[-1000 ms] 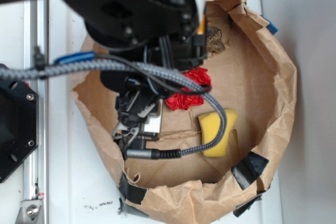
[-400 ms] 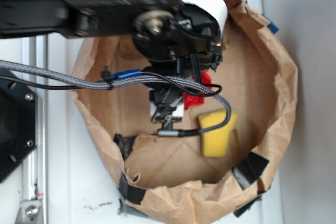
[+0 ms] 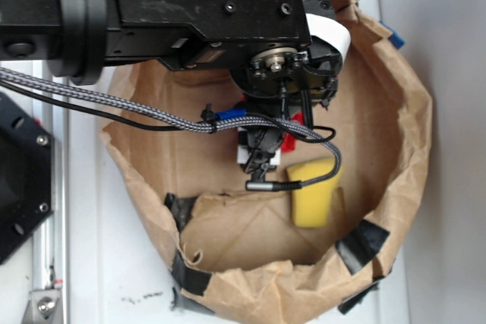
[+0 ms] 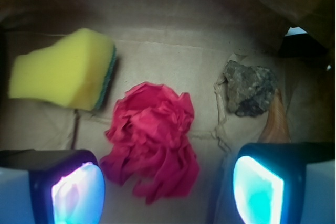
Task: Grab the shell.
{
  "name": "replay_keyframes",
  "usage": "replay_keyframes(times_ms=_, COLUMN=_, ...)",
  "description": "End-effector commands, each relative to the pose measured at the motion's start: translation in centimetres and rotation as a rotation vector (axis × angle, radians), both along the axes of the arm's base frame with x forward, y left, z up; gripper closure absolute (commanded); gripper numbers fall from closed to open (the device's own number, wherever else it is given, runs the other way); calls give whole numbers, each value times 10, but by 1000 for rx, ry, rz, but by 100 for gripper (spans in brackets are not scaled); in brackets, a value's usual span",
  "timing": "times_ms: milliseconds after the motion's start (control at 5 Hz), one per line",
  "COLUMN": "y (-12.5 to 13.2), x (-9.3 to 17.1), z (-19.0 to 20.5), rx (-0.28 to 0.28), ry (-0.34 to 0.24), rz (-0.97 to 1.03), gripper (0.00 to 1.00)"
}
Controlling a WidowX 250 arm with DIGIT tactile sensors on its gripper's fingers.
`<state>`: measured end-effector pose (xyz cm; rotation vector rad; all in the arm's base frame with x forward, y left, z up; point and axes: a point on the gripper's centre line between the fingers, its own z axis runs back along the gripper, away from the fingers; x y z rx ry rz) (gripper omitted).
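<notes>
One second on, my exterior view shows the arm swung right across the paper bag [image 3: 414,149], hiding the red flower [image 3: 298,118] beside the sponge [image 3: 311,201]. Wrist view: gripper [image 4: 168,182] spread apart, empty, over the flower; shell [image 4: 275,123], glossy orange sliver, lies right, beside the rock [image 4: 249,88].

yellow sponge [image 4: 60,72] with a green edge at ten o'clock, crumpled red paper flower [image 4: 152,140] at centre, mottled dark brown rock [image 4: 249,88] and orange-brown shell [image 4: 275,121] at three o'clock.
</notes>
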<state>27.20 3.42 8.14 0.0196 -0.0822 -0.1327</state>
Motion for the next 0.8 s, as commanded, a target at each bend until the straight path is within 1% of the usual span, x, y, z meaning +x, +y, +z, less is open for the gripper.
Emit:
replay_keyframes(times_ms=0, y=27, x=-6, z=12, rx=46, ry=-7, rz=58, gripper=0)
replay_keyframes(times_ms=200, y=34, x=-12, z=18, rx=82, ry=-53, rz=68, gripper=0)
replay_keyframes(times_ms=400, y=39, x=-15, z=15, rx=96, ry=-41, rz=47, gripper=0)
replay_keyframes(times_ms=600, y=46, x=-15, z=16, rx=91, ry=-58, rz=-19, gripper=0)
